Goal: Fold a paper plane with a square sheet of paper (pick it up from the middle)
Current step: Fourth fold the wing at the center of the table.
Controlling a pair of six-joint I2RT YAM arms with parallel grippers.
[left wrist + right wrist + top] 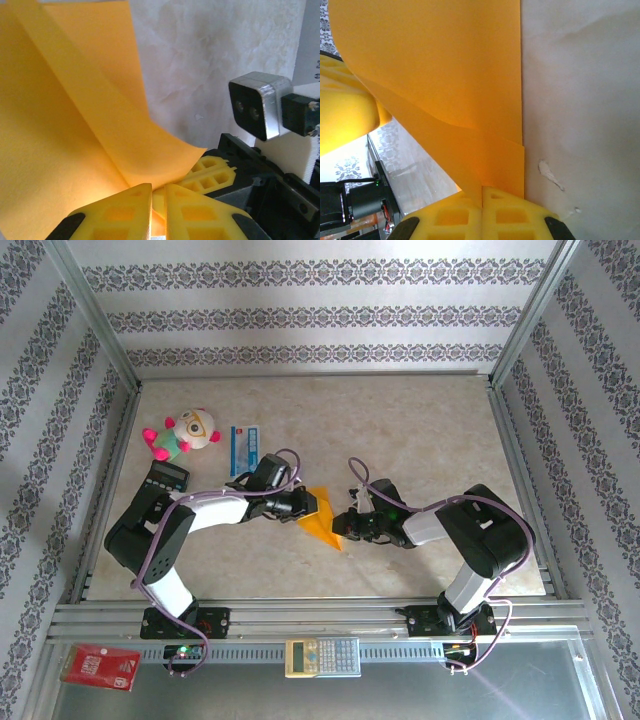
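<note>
Beige table [420, 430], one paper [322, 520], two tools [308, 503] [344, 525]

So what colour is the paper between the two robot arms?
Plain orange-yellow, no pattern. The paper shows best in the left wrist view.

The left arm [165, 540] and right arm [470, 540] share black joint housings, white links and looping purple cables [147, 560], while the left gripper [158, 210] and right gripper [481, 212] carry yellow fingers [120, 215] moulded with square pockets, on black mounts.
</note>
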